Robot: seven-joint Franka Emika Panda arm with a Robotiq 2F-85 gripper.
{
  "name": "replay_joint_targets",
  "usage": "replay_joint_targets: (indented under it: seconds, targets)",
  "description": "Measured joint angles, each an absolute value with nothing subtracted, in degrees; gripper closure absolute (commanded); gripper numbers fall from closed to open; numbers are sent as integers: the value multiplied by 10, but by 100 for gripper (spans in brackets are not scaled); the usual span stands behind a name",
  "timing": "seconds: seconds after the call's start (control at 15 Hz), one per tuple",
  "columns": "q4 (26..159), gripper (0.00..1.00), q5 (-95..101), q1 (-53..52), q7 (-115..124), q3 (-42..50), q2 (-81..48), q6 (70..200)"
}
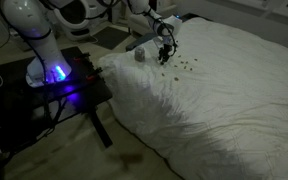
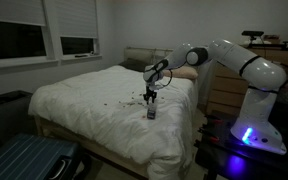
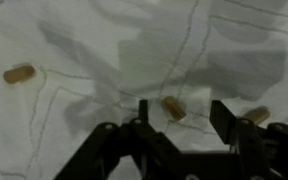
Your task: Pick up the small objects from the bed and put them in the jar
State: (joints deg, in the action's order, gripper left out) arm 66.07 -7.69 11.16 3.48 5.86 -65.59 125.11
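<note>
Looking down through the wrist view, I see one of the small objects (image 3: 172, 107) lying on the wrinkled white cover of the bed (image 3: 74, 40), right in the gap between the fingers (image 3: 222, 118) of the gripper (image 3: 182, 104). It is a short tan oblong piece, lying at a slant, nearer one finger than the other. A little cover shows on either side of it, so neither finger seems to press on it. The jaws stand partly apart, neither spread wide nor closed, and I can see nothing gripped in them. Another piece (image 3: 19, 73) lies well off to one side, and a third piece (image 3: 256, 115) sits just outside the opposite finger.

In both exterior views the gripper (image 1: 165, 50) (image 2: 150, 97) points straight down, low over the bed (image 1: 224, 110) (image 2: 94, 120); whether its tips touch the cover I cannot tell. In an exterior view the rest of the small objects (image 1: 182, 66) show as a loose scatter of dark specks just beside the gripper. The jar (image 1: 140, 55) (image 2: 151, 112) stands upright on the cover near the gripper but apart from it, on the side away from that scatter and toward the bed's edge. The black side table (image 1: 79, 90) stands beside the bed, with the arm's base glowing blue on it
</note>
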Motion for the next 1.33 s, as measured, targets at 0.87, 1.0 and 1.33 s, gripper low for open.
replay_joint_targets:
  seconds: [0.87, 1.0, 1.33]
  targets:
    - [648, 98, -77, 113, 37, 60, -663, 1262]
    - [643, 99, -77, 114, 37, 62, -663, 1262]
    - [641, 99, -77, 118, 37, 71, -641, 1258]
